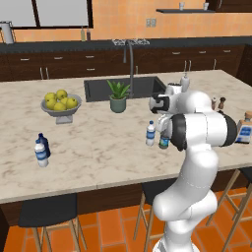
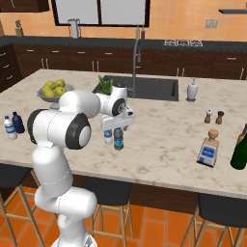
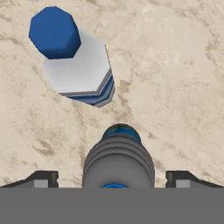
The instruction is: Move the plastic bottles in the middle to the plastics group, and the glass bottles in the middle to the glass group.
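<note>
Gripper point(image 3: 113, 179) is wide open, one finger on each side of the grey bottle point(image 3: 118, 159), not squeezing it. Pale bottle point(image 3: 78, 65) stands just beyond.

Even, bright rendered light falls across the marble counter point(image 1: 98, 147); shadows stay faint, with no glare, edges slightly soft.

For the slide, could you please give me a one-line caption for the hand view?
Open hand straddling the dark grey bottle, with the pale bottle standing beside it on the marble counter.
</note>
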